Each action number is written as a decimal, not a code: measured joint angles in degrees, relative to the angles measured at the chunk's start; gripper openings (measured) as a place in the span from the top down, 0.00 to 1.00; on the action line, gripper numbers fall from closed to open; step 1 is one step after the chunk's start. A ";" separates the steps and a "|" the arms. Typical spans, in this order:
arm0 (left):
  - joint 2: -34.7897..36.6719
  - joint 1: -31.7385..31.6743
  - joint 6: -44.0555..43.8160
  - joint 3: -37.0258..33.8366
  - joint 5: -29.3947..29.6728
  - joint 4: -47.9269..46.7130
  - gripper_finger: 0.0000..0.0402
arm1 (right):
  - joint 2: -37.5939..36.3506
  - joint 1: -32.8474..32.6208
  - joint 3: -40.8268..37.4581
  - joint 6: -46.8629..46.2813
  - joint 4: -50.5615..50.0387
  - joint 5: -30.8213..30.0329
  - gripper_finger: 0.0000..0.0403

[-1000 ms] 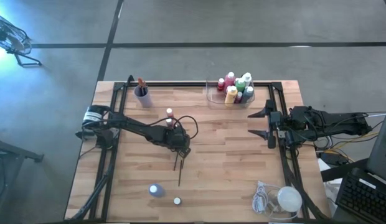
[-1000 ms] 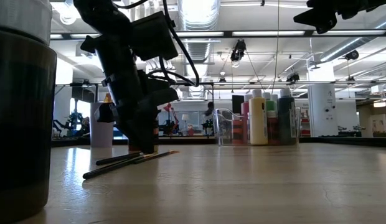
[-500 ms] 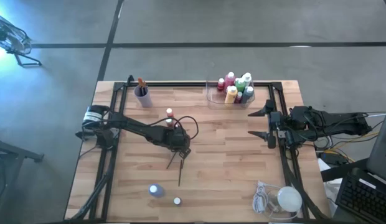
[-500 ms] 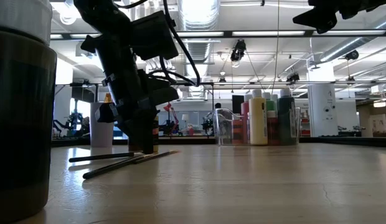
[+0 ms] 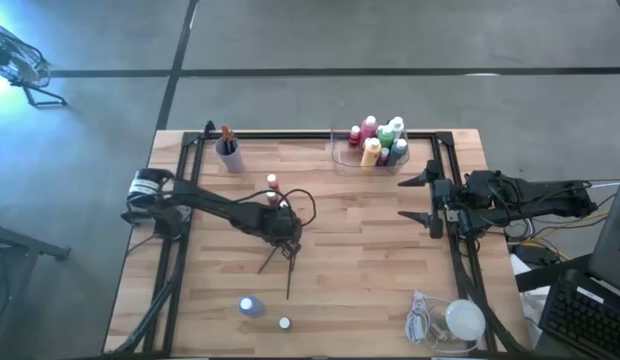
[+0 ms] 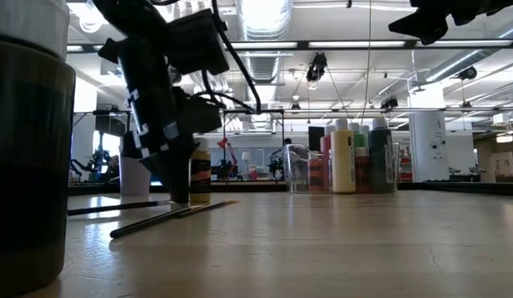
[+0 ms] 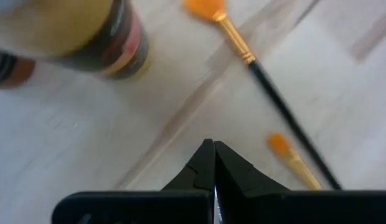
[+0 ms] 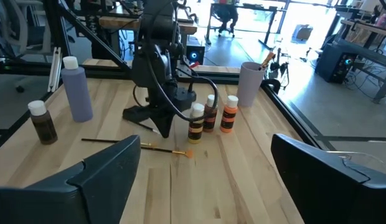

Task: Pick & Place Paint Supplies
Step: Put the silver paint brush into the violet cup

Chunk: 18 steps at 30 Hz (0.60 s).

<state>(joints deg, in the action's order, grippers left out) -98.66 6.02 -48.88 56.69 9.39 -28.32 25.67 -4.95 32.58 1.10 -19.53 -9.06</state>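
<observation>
left gripper [image 7: 213,163] fingers now pressed together on nothing beside the yellow bottle [image 7: 87,31]; it nudged one paintbrush [image 5: 269,261] askew rather than lifting it, second paintbrush [image 5: 289,278] flat just beside, so grasp likely missed. right gripper [image 5: 431,200] spread wide, well apart from yellow bottle

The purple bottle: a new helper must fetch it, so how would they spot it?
Find the wooden table and its edge farthest from the clear plastic tray of bottles. Two white-capped bottles stand alone there. The lavender plastic bottle is the taller one; its neighbour is a small brown bottle.
</observation>
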 joint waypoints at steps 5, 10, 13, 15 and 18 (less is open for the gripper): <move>2.42 -0.06 1.56 0.07 0.91 -0.16 1.00 | 0.00 0.00 0.02 -0.01 0.01 0.00 0.16; 5.01 -0.06 4.25 0.07 2.05 -0.62 1.00 | 0.00 0.00 0.02 -0.01 0.00 0.01 0.19; 7.39 -0.06 4.96 0.07 4.83 -2.81 1.00 | 0.04 -0.02 0.02 0.00 0.00 0.00 0.22; 9.62 -0.06 5.01 0.09 8.22 -4.71 1.00 | 0.04 -0.02 0.02 -0.01 0.00 0.00 0.23; 13.53 -0.11 4.25 0.09 12.69 -7.97 1.00 | 0.04 -0.02 0.02 -0.01 0.00 0.02 0.25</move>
<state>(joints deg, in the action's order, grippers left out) -85.13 5.91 -44.63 56.77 22.08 -36.29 25.71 -4.97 32.60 1.10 -19.53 -9.04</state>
